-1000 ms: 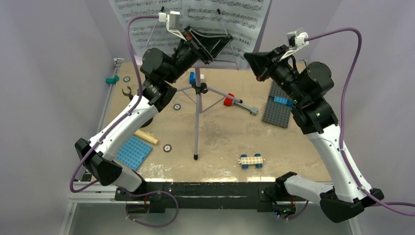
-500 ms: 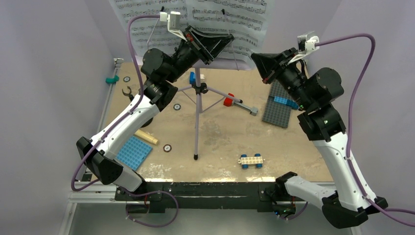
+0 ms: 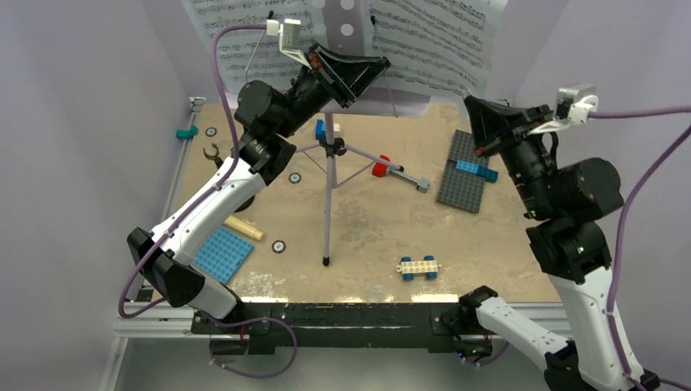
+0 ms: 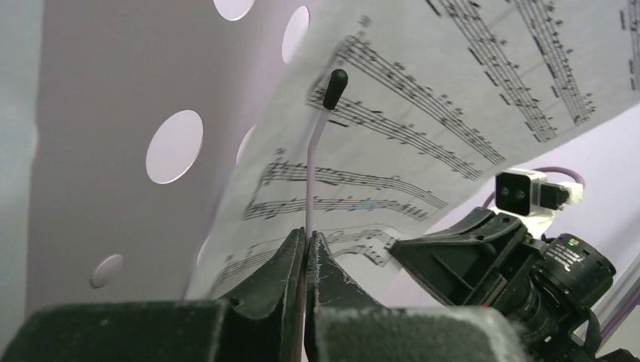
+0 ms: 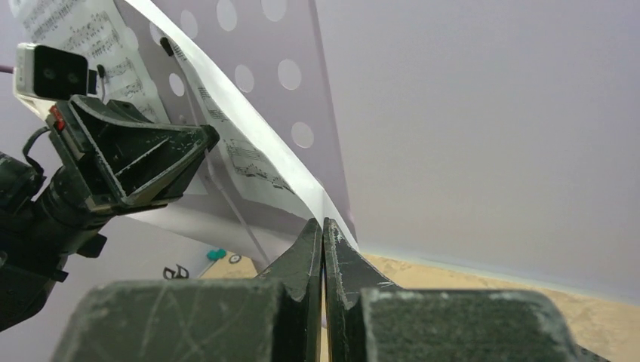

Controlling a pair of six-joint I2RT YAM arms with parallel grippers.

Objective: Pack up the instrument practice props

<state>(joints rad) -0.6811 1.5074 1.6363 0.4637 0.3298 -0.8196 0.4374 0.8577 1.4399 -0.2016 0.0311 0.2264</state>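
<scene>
The lilac perforated music stand (image 3: 345, 18) rises on its thin tripod (image 3: 328, 191) at mid-table. My left gripper (image 3: 372, 68) is shut on the stand's thin page-holder wire (image 4: 316, 154), which has a black tip. My right gripper (image 3: 473, 102) is shut on the lower corner of the right sheet-music page (image 3: 440, 41), which it holds slanted off to the right of the stand's desk (image 5: 256, 45). The page (image 5: 249, 151) curves down into the closed jaws. Another page (image 3: 236, 32) lies on the desk's left half. The cream-yellow toy microphone (image 3: 244, 228) lies beside my left arm. The black mic stand is at the left, partly hidden by my left arm.
A grey baseplate (image 3: 464, 175) with a blue brick (image 3: 475, 169) lies right of the tripod, a blue baseplate (image 3: 220, 252) at the near left. A wheeled brick car (image 3: 418, 266), a red brick on a grey bar (image 3: 380, 169) and a teal piece (image 3: 187, 132) lie about.
My right gripper has moved right and towards the near side with the right page, sliding it off the stand and uncovering the desk's holes. The left arm has not moved.
</scene>
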